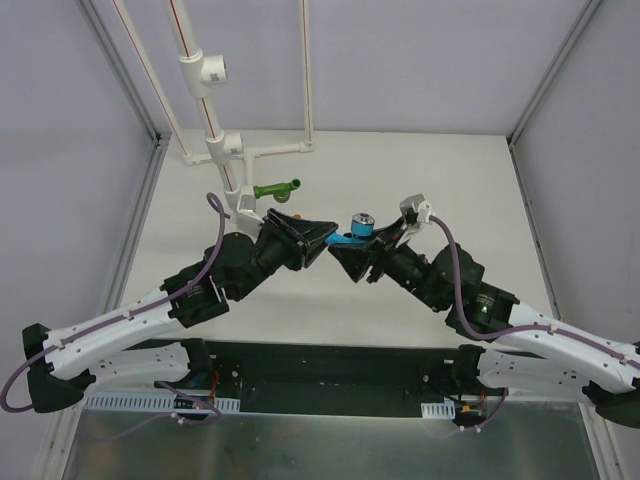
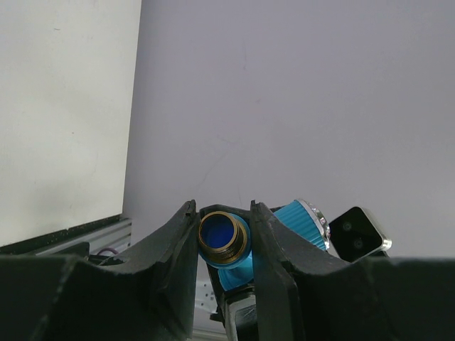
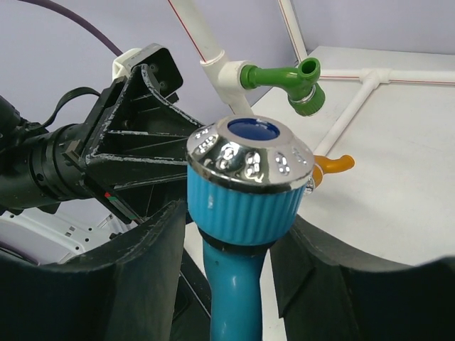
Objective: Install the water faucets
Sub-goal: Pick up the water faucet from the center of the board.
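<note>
Handover step: the left gripper clamps the light blue faucet at its threaded end, and the right gripper is closing around its body. Next, the left gripper must release so the threads can enter the open tee fitting.

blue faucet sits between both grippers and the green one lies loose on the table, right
No. The green faucet is fitted into the white pipe tee, not loose on the table; the right wrist view shows it. The blue faucet is between left gripper and right gripper.
</note>
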`<state>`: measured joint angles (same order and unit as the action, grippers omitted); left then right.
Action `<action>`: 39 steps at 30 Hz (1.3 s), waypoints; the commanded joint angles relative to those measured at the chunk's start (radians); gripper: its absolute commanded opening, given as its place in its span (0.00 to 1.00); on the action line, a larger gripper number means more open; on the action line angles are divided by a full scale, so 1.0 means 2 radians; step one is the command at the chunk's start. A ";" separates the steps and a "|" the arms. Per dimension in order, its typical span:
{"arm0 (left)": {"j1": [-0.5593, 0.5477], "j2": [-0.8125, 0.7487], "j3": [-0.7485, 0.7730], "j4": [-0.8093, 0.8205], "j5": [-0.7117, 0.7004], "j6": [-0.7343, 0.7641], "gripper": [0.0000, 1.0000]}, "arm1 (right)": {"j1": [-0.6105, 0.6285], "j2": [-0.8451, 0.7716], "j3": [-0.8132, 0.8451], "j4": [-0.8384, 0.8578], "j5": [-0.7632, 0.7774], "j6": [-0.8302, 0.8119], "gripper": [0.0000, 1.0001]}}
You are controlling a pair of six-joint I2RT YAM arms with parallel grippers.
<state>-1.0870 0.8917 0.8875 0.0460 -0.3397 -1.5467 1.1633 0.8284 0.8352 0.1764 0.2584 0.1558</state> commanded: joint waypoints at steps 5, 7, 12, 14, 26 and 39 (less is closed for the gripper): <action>-0.004 0.010 0.009 0.048 0.025 -0.015 0.00 | 0.004 0.005 -0.004 0.046 0.014 -0.012 0.53; -0.003 0.011 0.010 0.048 0.025 -0.016 0.00 | 0.003 0.007 -0.005 0.048 0.014 -0.013 0.52; -0.004 0.012 0.013 0.048 0.026 -0.014 0.00 | 0.002 0.008 -0.008 0.048 0.015 -0.015 0.46; -0.003 0.011 0.013 0.048 0.026 -0.014 0.00 | 0.003 0.006 -0.009 0.048 0.017 -0.016 0.34; -0.004 0.003 0.009 0.047 0.032 -0.013 0.00 | 0.002 -0.001 -0.016 0.032 0.026 -0.041 0.05; -0.015 0.001 0.005 0.046 0.030 -0.010 0.00 | 0.003 -0.016 -0.056 0.086 0.043 -0.063 0.50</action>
<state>-1.0882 0.9146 0.8845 0.0628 -0.3359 -1.5562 1.1687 0.8009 0.7300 0.3111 0.3103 0.0792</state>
